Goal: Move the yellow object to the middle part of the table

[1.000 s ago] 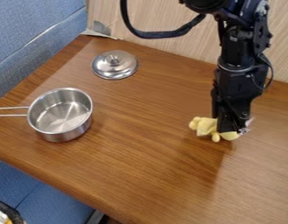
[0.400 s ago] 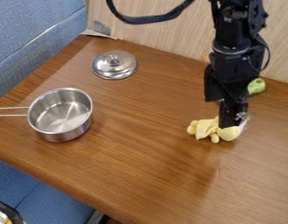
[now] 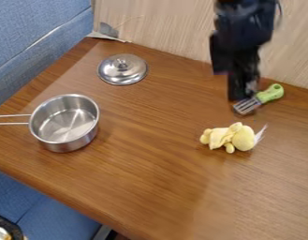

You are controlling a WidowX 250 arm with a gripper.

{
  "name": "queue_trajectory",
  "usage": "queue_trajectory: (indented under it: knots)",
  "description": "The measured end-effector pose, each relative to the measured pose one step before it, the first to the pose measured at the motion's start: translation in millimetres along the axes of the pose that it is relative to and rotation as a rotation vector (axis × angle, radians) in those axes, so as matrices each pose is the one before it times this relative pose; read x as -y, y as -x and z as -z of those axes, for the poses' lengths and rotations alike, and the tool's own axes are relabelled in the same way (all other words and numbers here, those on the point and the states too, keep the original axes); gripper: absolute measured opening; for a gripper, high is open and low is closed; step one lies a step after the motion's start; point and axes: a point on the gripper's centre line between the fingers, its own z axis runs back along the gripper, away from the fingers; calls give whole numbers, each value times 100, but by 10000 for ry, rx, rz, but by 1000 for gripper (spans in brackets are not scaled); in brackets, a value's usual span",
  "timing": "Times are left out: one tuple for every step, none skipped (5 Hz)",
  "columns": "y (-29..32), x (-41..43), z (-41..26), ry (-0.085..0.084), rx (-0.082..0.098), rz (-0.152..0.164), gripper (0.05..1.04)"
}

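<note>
Soft toy: yellow, with white tuft. Claw: black. Utensil: green handle, silver-grey head. Pot and lid: silver. Table: brown, wood-grained. Back panel: pale beige, streaked. Upholstery: blue, flecked.

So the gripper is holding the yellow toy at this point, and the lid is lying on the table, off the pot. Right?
Not quite: the camera view shows the yellow toy lying on the table, apart from the gripper, not held by it. The lid is on the table, off the pot.
</note>
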Motion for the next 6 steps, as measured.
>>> queue_trajectory:
  knots:
    - [-41,-250,-433,-99,104,-2,1001]
    - [30,-43,-3,-4,-2,-15,1001]
    - [-30,43,3,4,2,15,1001]
    - [30,-43,-3,-4,-2,-15,1001]
    - [-30,43,3,4,2,15,1001]
    - [0,0,0,0,0,0,1001]
